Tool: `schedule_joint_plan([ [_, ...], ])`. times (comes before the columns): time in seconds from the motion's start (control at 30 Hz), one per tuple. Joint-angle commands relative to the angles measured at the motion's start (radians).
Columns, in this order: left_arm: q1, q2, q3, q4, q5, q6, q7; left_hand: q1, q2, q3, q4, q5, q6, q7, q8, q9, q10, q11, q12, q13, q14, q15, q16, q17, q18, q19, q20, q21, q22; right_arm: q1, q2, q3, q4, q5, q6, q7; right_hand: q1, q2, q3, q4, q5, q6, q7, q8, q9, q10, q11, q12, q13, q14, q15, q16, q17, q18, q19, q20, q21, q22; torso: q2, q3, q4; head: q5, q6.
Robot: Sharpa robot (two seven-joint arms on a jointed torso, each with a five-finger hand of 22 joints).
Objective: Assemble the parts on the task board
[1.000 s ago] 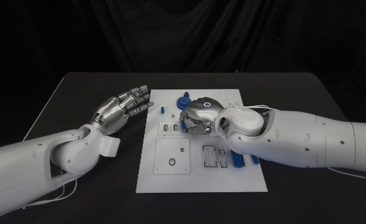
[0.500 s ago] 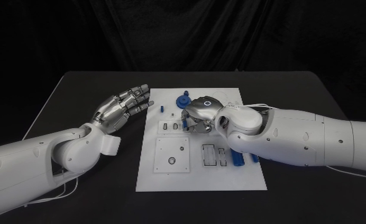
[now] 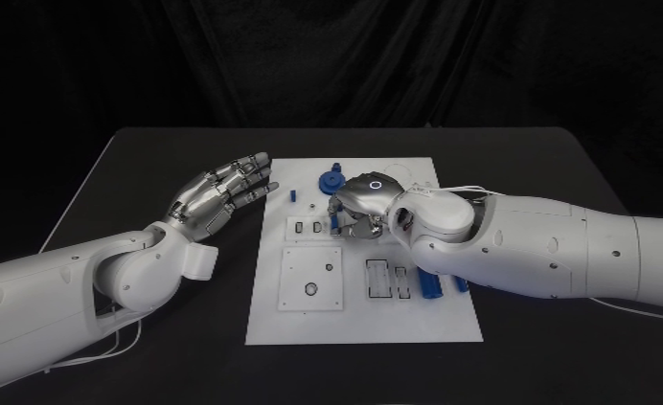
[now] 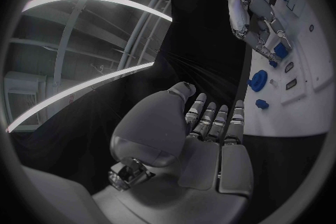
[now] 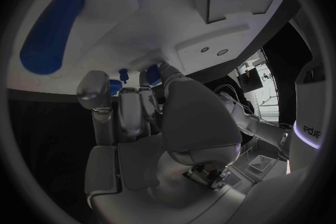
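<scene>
We see the matte white task board mid-table; metallic right hand curls over it, grip on blue parts unclear; left hand spread, empty, beside it.

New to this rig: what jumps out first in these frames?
The white rectangular task board lies mid-table, with the silver right hand bent down over small blue parts near its far end. The silver left hand hovers open beside the board's left edge. A blue cylindrical part lies by the right forearm.
</scene>
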Motion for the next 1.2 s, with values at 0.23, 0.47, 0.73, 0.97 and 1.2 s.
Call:
schedule_joint_plan([
  [0.23,-0.003,0.005,0.001,-0.003,0.003,0.017,0.004,-0.008,0.004,0.008,0.000,-0.005,-0.001,0.003,0.004,0.000,-0.002,0.008,0.004,0.001,-0.004,0.003,0.005,0.001,-0.017,0.005,0.000,0.006,0.001,-0.006,-0.001,-0.003,-0.004,-0.009,0.054,-0.038,-0.030,-0.005,-0.022,0.008,-0.048,-0.064,0.006,-0.039,-0.016,-0.017,0.005,-0.007,-0.004,-0.009,0.007,-0.011,0.056,0.020,-0.011,0.006,-0.021,0.121,0.000,0.0001,0.0003,-0.001,-0.005],
  [0.47,-0.005,0.005,0.001,-0.004,0.003,0.017,0.002,-0.008,0.004,0.008,0.000,-0.005,-0.001,0.003,0.004,0.000,-0.002,0.008,0.004,0.001,-0.004,0.003,0.005,0.001,-0.017,0.005,0.000,0.006,0.001,-0.007,-0.001,-0.003,-0.006,-0.009,0.065,-0.039,-0.037,-0.005,-0.028,0.009,-0.057,-0.086,0.007,-0.053,-0.022,-0.027,0.007,-0.011,-0.009,-0.014,0.009,-0.017,0.052,0.022,-0.017,0.008,-0.035,0.118,0.000,0.0002,0.0001,0.000,-0.008],
  [0.73,-0.006,0.004,0.001,-0.005,0.003,0.018,0.001,-0.008,0.004,0.008,0.000,-0.005,-0.001,0.003,0.004,0.000,-0.002,0.008,0.004,0.001,-0.004,0.003,0.005,0.001,-0.017,0.005,0.000,0.006,0.001,-0.007,0.000,-0.003,-0.007,-0.009,0.068,-0.040,-0.040,-0.004,-0.031,0.010,-0.059,-0.098,0.007,-0.059,-0.026,-0.033,0.007,-0.014,-0.012,-0.017,0.010,-0.021,0.050,0.024,-0.021,0.009,-0.045,0.116,0.000,0.0003,0.0002,0.000,-0.010],
  [0.97,-0.007,0.002,0.001,-0.003,0.003,0.016,0.002,-0.009,0.005,0.013,0.000,-0.005,-0.002,0.004,0.004,0.000,-0.003,0.008,0.004,0.001,-0.005,0.003,0.006,0.001,-0.017,0.005,0.000,0.006,0.001,-0.007,-0.005,-0.003,-0.005,-0.009,0.040,-0.029,-0.054,-0.004,-0.046,0.016,-0.095,-0.145,0.008,-0.097,-0.047,-0.050,0.010,-0.020,-0.020,-0.022,0.012,-0.025,0.047,0.025,-0.026,0.011,-0.058,0.114,0.000,0.0001,0.0005,0.000,-0.010],
  [1.2,-0.008,-0.007,0.001,0.002,0.003,0.006,0.006,-0.010,0.005,0.013,0.000,-0.005,0.000,0.004,0.004,0.000,-0.002,0.009,0.006,0.001,-0.005,0.003,0.006,0.001,-0.017,0.006,0.000,0.007,0.001,-0.006,-0.028,-0.003,0.022,-0.009,-0.047,0.010,-0.107,-0.057,-0.085,0.072,-0.108,-0.239,0.003,-0.167,-0.093,-0.085,0.006,-0.035,-0.038,-0.026,0.009,-0.026,0.048,0.026,-0.033,0.008,-0.070,0.113,0.001,0.0002,0.0003,0.005,-0.005],
])
